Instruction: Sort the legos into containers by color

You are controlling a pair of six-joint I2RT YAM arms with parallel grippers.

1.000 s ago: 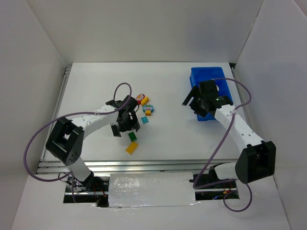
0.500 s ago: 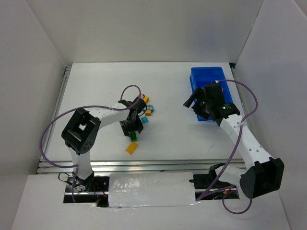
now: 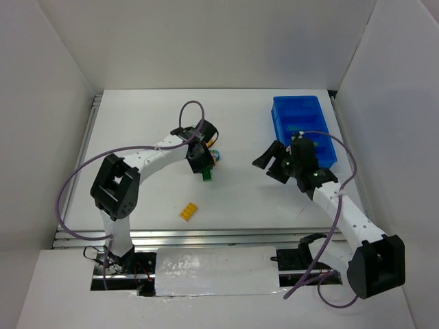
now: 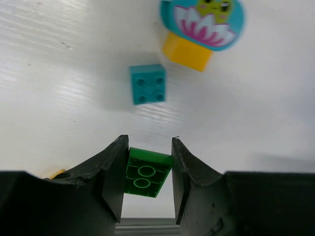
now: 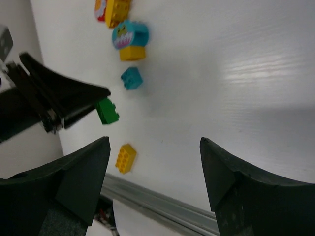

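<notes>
My left gripper [image 4: 148, 147] is shut on a green lego [image 4: 146, 173], held tilted above the table; from above the brick [image 3: 206, 174] shows just below the fingers. Beyond it lie a teal lego [image 4: 148, 84] and a yellow lego [image 4: 187, 49] topped by a round teal printed piece [image 4: 203, 19]. A yellow lego [image 3: 188, 211] lies alone nearer the front edge. My right gripper [image 3: 269, 164] is open and holds nothing, hovering left of the blue bin [image 3: 304, 113] that holds the containers. Its wrist view shows the green lego [image 5: 107, 111], the yellow one [image 5: 125, 158] and the teal one [image 5: 131, 78].
White walls enclose the table on three sides. A metal rail [image 3: 206, 236] runs along the front edge. A red and yellow piece [image 5: 110, 10] lies at the far end of the brick cluster. The left arm's purple cable [image 3: 75, 185] loops over the table's left side.
My left gripper shut on the green lego and carried it up and toward the brick cluster. My right arm swung from over the bin toward the table's middle.
</notes>
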